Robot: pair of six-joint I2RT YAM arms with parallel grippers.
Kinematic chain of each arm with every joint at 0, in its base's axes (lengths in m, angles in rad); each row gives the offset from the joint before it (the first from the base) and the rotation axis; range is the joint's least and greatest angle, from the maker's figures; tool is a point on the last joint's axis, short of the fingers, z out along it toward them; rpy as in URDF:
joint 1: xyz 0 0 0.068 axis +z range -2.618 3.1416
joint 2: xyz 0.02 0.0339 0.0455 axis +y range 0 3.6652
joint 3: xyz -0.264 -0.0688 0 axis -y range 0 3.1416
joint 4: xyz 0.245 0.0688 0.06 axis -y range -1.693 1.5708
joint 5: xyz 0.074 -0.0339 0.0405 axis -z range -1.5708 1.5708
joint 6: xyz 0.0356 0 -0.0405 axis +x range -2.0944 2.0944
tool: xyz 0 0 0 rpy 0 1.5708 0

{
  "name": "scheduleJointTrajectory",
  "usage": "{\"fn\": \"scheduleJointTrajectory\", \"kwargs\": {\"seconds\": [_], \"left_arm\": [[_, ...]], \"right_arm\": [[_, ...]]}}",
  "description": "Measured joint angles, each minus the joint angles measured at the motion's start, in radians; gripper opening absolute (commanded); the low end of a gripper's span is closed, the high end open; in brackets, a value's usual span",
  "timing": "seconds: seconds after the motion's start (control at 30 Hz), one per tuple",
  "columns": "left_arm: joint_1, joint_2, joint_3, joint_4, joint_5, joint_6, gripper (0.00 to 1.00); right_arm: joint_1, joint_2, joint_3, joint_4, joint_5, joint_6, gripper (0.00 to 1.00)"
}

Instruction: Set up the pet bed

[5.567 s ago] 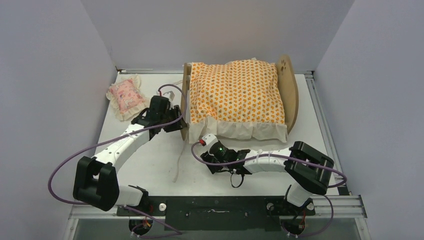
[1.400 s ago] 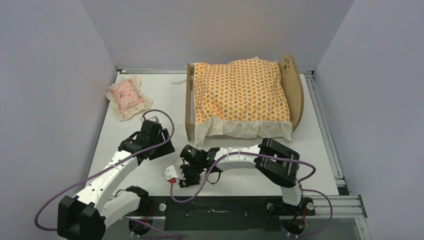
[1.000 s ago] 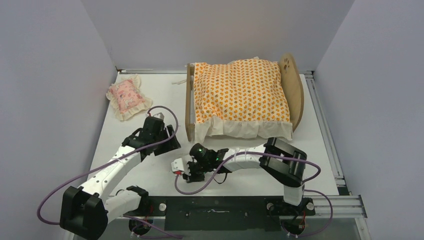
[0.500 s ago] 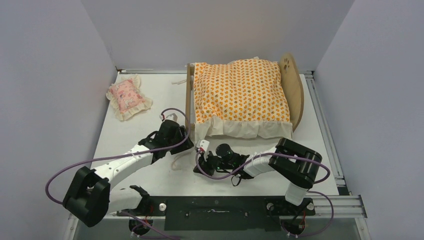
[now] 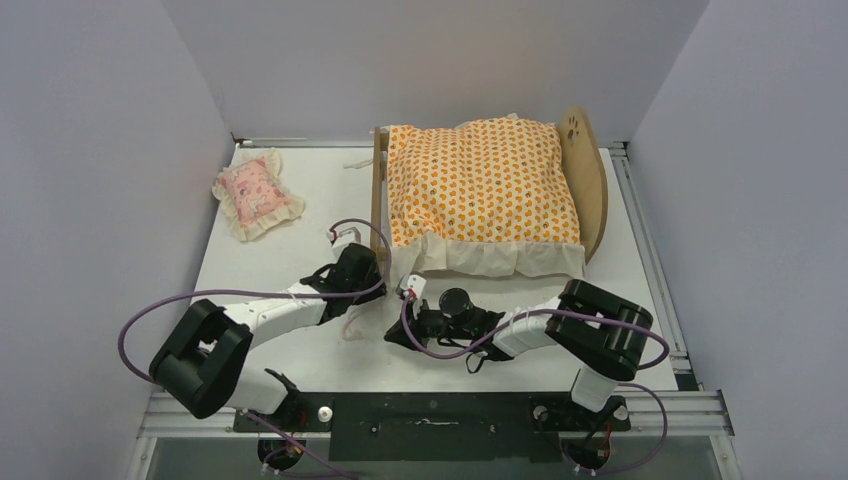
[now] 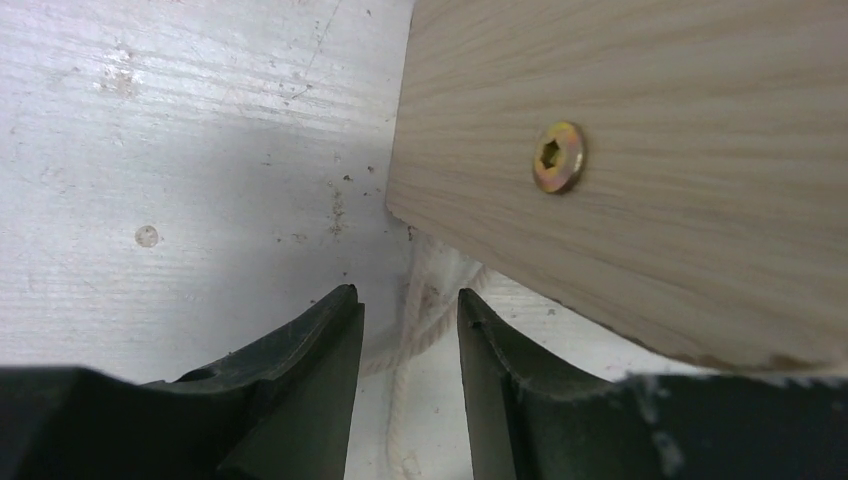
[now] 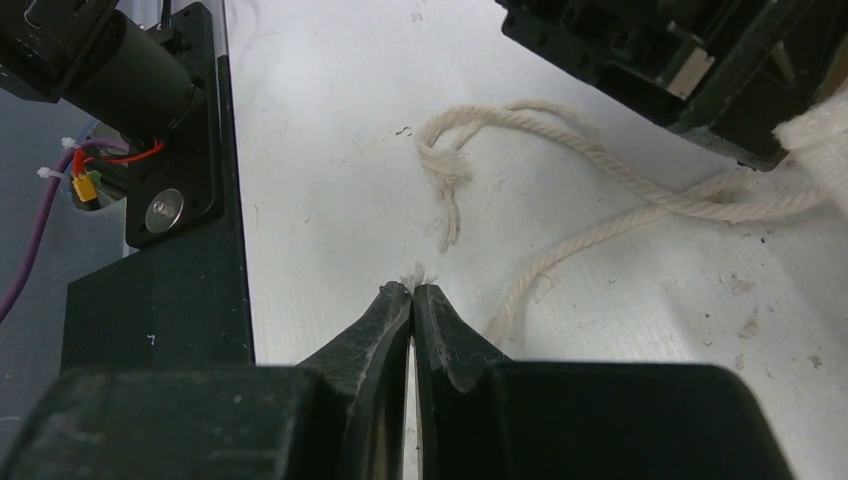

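The pet bed (image 5: 377,205) stands at the back centre. It is a plywood frame with a low footboard on the left and a paw-print headboard (image 5: 580,170) on the right. An orange-patterned cushion (image 5: 480,185) lies on it. My left gripper (image 5: 372,278) is at the footboard's near corner. In the left wrist view the left gripper (image 6: 407,292) is open astride a white cord (image 6: 425,315) under the board (image 6: 640,170). Just in front of the bed, my right gripper (image 5: 398,333) is low on the table. Its jaws (image 7: 412,287) are shut, with a frayed cord (image 7: 560,250) end pinched at the tips.
A small pink frilled pillow (image 5: 256,193) lies at the back left of the white table (image 5: 300,160). A second cord with a knot (image 7: 445,170) trails on the table between the two grippers. Grey walls close in both sides and the back.
My left gripper has moved right to the footboard's near corner and its jaws are still open round the cord. My right gripper has moved slightly left and shut.
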Motion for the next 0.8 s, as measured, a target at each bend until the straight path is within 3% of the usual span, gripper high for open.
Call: {"fn": "scheduleJointTrajectory", "kwargs": {"seconds": [0.47,0.5,0.6,0.8], "left_arm": [[-0.078,0.128,0.012,0.088,-0.135,-0.021,0.27],[-0.088,0.130,0.012,0.089,-0.153,-0.028,0.24],[-0.106,0.130,0.005,0.089,-0.187,-0.051,0.03],[-0.112,0.118,-0.011,0.087,-0.208,-0.069,0.00]], "right_arm": [[0.008,-0.040,-0.016,-0.009,-0.005,0.000,0.05],[0.008,-0.047,-0.017,-0.013,-0.005,0.000,0.05],[0.008,-0.072,-0.018,-0.023,-0.005,-0.003,0.05],[0.007,-0.109,-0.018,-0.034,0.018,-0.007,0.05]]}}
